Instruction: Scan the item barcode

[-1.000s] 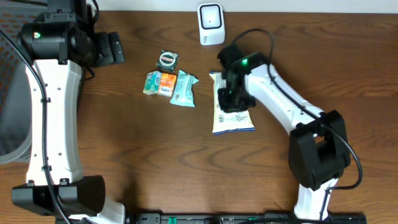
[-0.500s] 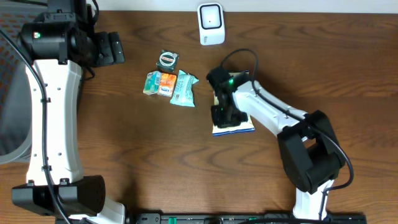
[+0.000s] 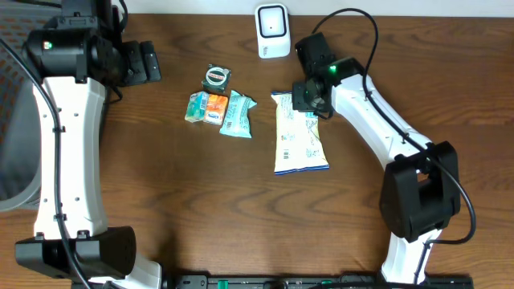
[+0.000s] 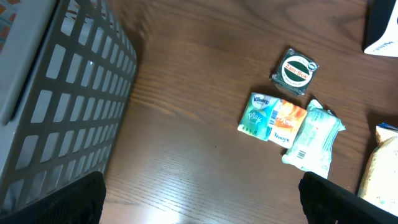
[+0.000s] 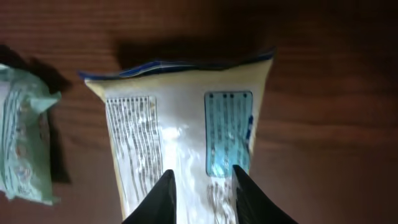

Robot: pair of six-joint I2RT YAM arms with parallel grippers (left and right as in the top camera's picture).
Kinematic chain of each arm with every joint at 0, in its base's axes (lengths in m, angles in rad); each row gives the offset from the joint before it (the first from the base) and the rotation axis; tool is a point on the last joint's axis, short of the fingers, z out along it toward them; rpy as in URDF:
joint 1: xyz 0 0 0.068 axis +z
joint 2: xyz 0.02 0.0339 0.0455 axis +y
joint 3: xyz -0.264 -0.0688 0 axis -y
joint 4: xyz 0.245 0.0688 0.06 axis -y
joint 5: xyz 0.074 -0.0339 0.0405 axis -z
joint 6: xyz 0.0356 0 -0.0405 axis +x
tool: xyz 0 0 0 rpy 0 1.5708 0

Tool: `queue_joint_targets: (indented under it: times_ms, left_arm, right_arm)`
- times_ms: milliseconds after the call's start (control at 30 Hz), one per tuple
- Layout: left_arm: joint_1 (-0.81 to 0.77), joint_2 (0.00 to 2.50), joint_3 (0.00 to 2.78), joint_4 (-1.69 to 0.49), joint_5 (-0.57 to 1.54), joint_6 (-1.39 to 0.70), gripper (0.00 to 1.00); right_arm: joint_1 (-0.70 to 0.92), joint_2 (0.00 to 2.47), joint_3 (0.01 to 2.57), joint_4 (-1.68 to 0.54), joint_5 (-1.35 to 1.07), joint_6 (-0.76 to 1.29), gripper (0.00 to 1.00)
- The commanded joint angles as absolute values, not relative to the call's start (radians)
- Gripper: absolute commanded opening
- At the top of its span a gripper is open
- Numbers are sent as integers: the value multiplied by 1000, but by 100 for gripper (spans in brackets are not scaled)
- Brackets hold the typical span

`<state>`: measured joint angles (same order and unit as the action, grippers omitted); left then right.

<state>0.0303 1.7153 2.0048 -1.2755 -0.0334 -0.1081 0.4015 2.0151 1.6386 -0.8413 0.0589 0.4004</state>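
White snack bag [image 3: 299, 140]: lies flat on the table, centre-right of the overhead view, with its long axis running top to bottom of the frame.
Right gripper [image 3: 307, 98]: hovers over the bag's upper end, fingers slightly parted, gripping nothing.
Left gripper [image 3: 148, 63]: spread wide and empty at upper left, well apart from the bag, so the right arm is nearer.
Scanner [image 3: 272, 30]: top centre, up and left of the bag's upper end.
Basket [image 4: 56, 93]: left edge, contents hidden.

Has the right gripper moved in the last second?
Yes. The right gripper moved from the snack bag's middle up toward the white scanner.
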Motion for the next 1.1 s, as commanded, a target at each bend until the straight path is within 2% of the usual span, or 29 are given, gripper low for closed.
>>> queue_joint_targets:
  times_ms: [0,233,333,467,533,667,733,800,867,900,1067]
  left_arm:
    - [35,1719,2000,-1275,-49,-117,98]
    - [35,1719,2000,-1275,-49,-118,98]
    - [35,1719,2000,-1275,-49,-117,98]
    - [35,1719,2000,-1275,-49,-117,98]
    - [35,1719,2000,-1275,-49,-117,98]
    - [34,1719,2000,-1275,-49,-118,98]
    - [35,1719,2000,-1275,-49,-117,98]
    - [35,1719,2000,-1275,-49,-118,98]
    - [34,1719,2000,-1275,-49,-117,98]
    - [35,1719,2000,-1275,-49,-117,98]
    - [35,1719,2000,-1275,-49,-117,98]
  right_arm:
    - [410,2046,1549,-743,-1,383,26]
    - [406,2091,1485,-626,36,377,32]
    - [389,2091,1501,-601,50,345,38]
    - [363,2088,1606,-701,50,332,44]
    - [346,2087,1687,-793,49,332,50]
    - [321,2087,1829,-982,50,332,55]
    - [302,2087,1885,-1087,44,332,67]
    - [285,2087,1895,-1134,21,332,85]
    - [262,2087,1894,-1172,-1,332,96]
    - [250,2087,1891,-1186,-10,332,99]
    - [171,2087,1874,-1213,-89,286,99]
